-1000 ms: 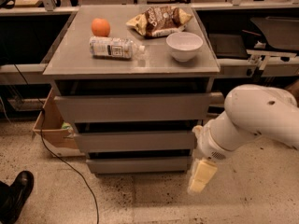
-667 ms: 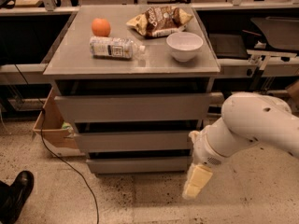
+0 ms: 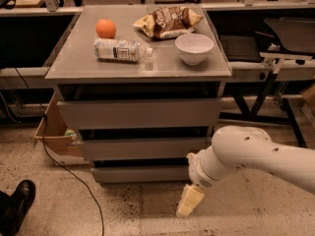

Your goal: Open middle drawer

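The middle drawer [image 3: 142, 149] is a flat grey handle-less front in the grey cabinet. It sits below the taller top drawer front [image 3: 138, 113] and above the shorter bottom drawer front [image 3: 140, 173]. Its front stands in line with the stepped stack, and no interior shows. My gripper [image 3: 189, 201] hangs pointing down at the end of the white arm [image 3: 246, 154]. It is just off the cabinet's lower right front corner, below the middle drawer's right end and close to the floor. It touches no drawer.
On the cabinet top [image 3: 74, 65] lie an orange [image 3: 106, 28], a plastic bottle on its side [image 3: 118, 49], a chip bag [image 3: 167, 21] and a white bowl [image 3: 194, 47]. A cardboard box [image 3: 51, 132] and a cable [image 3: 64, 166] are at the left. A black shoe [image 3: 17, 205] is at the lower left.
My arm has swung left and down, bringing the gripper nearer the cabinet's lower right corner. The drawers have not moved.
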Controlling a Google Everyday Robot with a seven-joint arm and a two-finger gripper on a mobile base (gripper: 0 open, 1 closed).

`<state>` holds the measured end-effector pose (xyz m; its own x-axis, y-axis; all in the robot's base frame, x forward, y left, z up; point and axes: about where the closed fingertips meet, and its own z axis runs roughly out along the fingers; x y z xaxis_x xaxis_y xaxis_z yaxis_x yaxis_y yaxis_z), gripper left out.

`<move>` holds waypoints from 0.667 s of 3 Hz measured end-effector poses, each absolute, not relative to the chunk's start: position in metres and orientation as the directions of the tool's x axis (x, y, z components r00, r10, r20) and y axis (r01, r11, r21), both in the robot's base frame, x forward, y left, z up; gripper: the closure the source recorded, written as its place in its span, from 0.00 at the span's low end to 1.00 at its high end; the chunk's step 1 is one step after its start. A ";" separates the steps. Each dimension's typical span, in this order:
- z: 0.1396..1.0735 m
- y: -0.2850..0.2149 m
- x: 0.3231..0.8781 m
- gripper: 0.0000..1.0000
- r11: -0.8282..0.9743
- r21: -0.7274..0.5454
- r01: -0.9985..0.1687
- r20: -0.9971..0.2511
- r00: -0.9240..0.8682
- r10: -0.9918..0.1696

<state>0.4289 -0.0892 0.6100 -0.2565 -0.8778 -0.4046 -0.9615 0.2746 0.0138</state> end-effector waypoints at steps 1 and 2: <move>0.566 -0.080 0.455 0.00 0.289 -0.007 -0.957 -0.436 -0.258 -0.862; 0.525 -0.069 0.486 0.00 0.293 -0.025 -0.956 -0.472 -0.247 -0.847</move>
<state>0.4861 -0.0690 0.5250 -0.2467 -0.8465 -0.4717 -0.9559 0.2926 -0.0252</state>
